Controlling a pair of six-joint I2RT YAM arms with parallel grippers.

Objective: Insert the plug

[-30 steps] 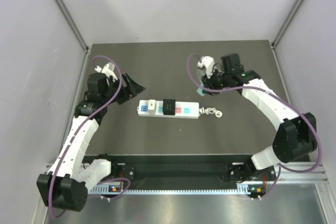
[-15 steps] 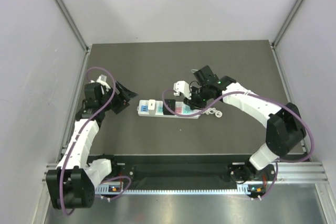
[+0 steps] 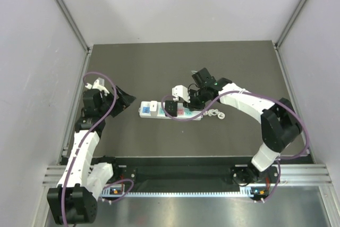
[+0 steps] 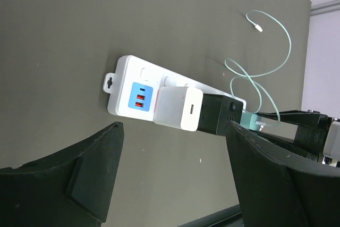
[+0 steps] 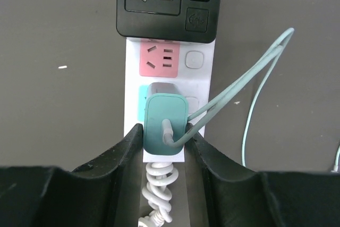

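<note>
Teal plug (image 5: 165, 126) now sits over the last socket of the power strip (image 3: 159, 111), at the strip's cord end, just beside the pink socket (image 5: 158, 60).

- Change: one second back, the right arm was reaching in, its gripper just behind the strip's right end. Half a second back it had swung in over the strip. It now holds low over the right end.
- Right gripper (image 5: 165, 134): clamped on the plug, one finger pressed on each side. The plug's cable (image 5: 239, 78) loops off to the right.
- Left gripper (image 4: 174, 131): spread wide and holding nothing. The arm has pulled slightly left and hangs near the strip's blue USB end without touching it.
- Also on the strip: a black adapter (image 5: 169, 3) and a white charger (image 4: 179, 109), side by side past the pink socket.
- Seating: the wrist view looks straight down the plug's back, so pin depth is hidden. A grey base shows beneath the teal body, which may mean it isn't fully home.
- Reading: carry and alignment look done. What's left, I judge, is a firm straight push, then release. The strip is unbraced, so it may slide or tilt under pressure.
</note>
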